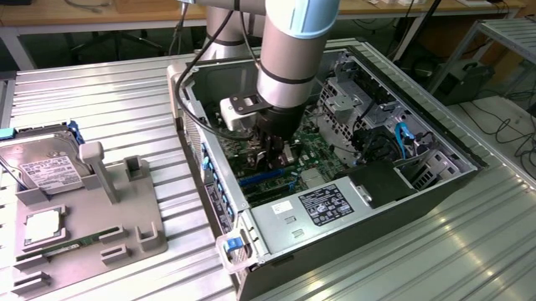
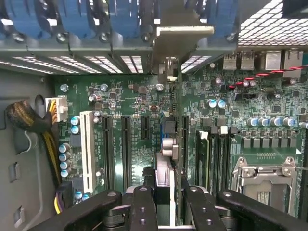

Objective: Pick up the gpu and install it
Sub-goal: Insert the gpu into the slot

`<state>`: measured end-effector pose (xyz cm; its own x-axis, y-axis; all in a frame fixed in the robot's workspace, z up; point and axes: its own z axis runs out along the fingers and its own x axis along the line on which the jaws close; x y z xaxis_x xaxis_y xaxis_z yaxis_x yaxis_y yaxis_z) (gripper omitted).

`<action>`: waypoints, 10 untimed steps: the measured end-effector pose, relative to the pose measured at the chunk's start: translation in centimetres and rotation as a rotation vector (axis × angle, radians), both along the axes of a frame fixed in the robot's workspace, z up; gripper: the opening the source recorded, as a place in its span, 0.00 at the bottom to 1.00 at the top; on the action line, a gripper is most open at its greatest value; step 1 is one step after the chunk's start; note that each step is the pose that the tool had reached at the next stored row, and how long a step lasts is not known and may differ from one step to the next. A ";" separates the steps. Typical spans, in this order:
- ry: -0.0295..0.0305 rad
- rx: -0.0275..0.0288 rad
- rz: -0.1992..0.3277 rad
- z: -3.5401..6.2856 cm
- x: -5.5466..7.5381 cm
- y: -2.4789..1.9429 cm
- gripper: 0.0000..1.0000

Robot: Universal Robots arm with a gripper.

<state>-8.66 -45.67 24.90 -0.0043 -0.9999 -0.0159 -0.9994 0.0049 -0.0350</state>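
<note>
PC case (image 1: 435, 188) is lying open w/ its side off at centre-right of the exterior frame, so the arm is reaching straight down into it. Motherboard (image 2: 134, 103) is filling mid-frame in the wrist view, slots facing up for access. Gpu (image 2: 178, 144) is sitting edge-on at centre, bracket up by the rear panel, lined up w/ 1 slot. Gripper (image 2: 163, 204) at bottom centre is clamping narrow on the gpu's edge, keeping it upright for seating.
</note>
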 end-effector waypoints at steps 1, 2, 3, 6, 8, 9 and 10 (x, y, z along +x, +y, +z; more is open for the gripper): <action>0.0000 0.0002 0.000 -0.24 0.0 0.00 0.28; 0.0001 0.0005 0.000 -0.42 0.0 0.00 0.28; 0.0013 0.0007 0.000 -0.50 0.0 0.00 0.28; 0.0039 0.0012 0.000 -0.55 0.0 0.00 0.28; 0.0076 0.0026 0.000 -0.64 0.0 0.00 0.28; 0.0119 0.0031 0.000 -0.68 0.1 0.00 0.28; 0.0163 0.0035 0.000 -0.72 0.2 0.00 0.28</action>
<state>-8.44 -45.67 24.18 -0.0048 -0.9998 -0.0192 -0.9998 0.0051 -0.0187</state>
